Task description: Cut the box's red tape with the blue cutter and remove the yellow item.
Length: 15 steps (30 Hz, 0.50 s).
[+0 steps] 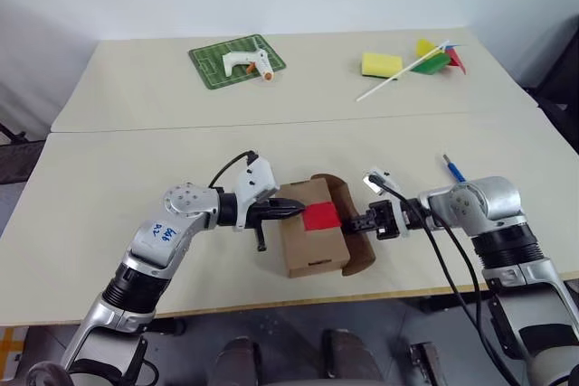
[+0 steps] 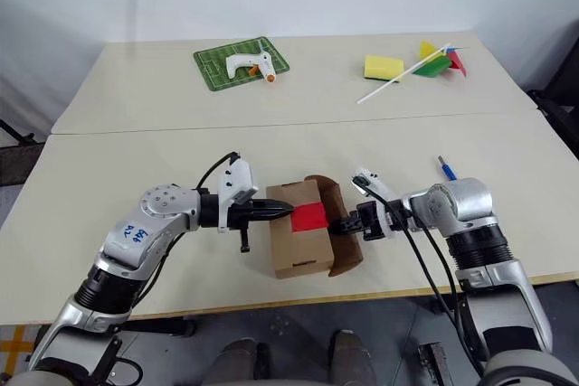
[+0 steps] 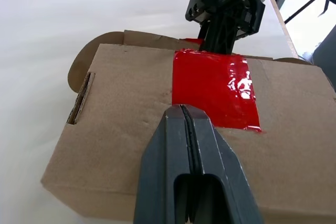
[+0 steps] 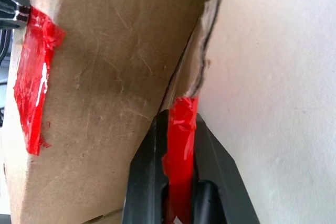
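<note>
- The right gripper (image 1: pixel 362 222), at centre right of the head view, has its fingers pinched on a strip of red tape (image 4: pixel 180 156) at the box's open side flap; the wrist view shows the red strip clamped between both black fingers
- The left gripper (image 1: pixel 298 211), centre of the head view, has its fingers pressed together with nothing between them, tips resting on the box top just beside the red patch
- The box (image 1: pixel 312 241) sits at lower centre of the table (image 1: pixel 136 178), between the two grippers, its long axis running from near edge to far; the red tape (image 1: pixel 320 216) lies across its top toward the right gripper
- The blue cutter (image 1: pixel 453 169) lies at right of centre, behind the right arm and well apart from the box; the right arm is the nearer one to it
- My judgement: the next move hinges on the flap, which opens to the right of the box, so a pull should go that way
- The yellow item cannot be made out; the inside of the box is hidden by flap and gripper
- Whether the tape on top is cut through is hard to tell
</note>
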{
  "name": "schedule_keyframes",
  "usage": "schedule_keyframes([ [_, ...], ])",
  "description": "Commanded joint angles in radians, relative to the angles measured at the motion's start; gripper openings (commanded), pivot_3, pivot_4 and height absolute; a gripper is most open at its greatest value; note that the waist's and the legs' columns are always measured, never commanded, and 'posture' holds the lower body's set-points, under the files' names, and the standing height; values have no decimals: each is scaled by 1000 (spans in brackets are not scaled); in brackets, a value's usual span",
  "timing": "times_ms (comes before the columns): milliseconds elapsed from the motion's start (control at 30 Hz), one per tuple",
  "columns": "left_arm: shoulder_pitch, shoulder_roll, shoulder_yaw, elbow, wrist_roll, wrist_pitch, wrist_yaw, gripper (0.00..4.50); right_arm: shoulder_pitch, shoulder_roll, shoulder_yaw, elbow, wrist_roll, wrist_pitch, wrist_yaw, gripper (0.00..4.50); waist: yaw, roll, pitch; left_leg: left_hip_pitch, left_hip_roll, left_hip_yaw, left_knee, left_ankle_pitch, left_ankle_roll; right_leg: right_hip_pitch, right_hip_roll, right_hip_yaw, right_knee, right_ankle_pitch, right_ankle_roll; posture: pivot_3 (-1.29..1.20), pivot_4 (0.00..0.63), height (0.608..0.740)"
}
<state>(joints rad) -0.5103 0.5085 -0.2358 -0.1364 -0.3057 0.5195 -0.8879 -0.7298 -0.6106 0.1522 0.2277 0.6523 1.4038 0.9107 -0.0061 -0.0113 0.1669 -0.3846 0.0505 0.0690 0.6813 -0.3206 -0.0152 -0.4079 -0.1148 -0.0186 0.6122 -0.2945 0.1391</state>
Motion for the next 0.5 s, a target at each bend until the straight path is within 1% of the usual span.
schedule_keyframes([
  [33,21,-7,-25,78,37,-20,-6,0,-38,-47,-72,-29,17,87,-31,21,3,1,1,0,0,0,0,0,0,0,0,0,0,0,0,0,150,740],
  [133,16,-40,-30,119,46,-57,2,0,-63,-76,-97,-56,28,140,-43,21,13,2,1,-2,-1,0,0,0,0,-2,-1,0,0,0,0,0,150,740],
  [267,-20,-161,-37,227,60,-141,48,0,-164,-193,-86,-59,31,196,-26,21,35,5,3,-5,-4,0,1,-1,1,-2,-3,-1,-2,1,1,0,150,740],
  [400,-63,-283,-43,342,82,-237,103,0,-289,-297,20,-41,20,188,33,21,33,5,3,-6,-4,0,2,-1,3,-2,-3,-1,-6,1,1,0,150,740],
  [500,-74,-334,-38,383,89,-263,119,0,-350,-325,85,-13,9,171,70,21,30,5,3,-7,-3,0,1,-2,3,-3,-2,-1,-8,2,1,0,150,740],
])
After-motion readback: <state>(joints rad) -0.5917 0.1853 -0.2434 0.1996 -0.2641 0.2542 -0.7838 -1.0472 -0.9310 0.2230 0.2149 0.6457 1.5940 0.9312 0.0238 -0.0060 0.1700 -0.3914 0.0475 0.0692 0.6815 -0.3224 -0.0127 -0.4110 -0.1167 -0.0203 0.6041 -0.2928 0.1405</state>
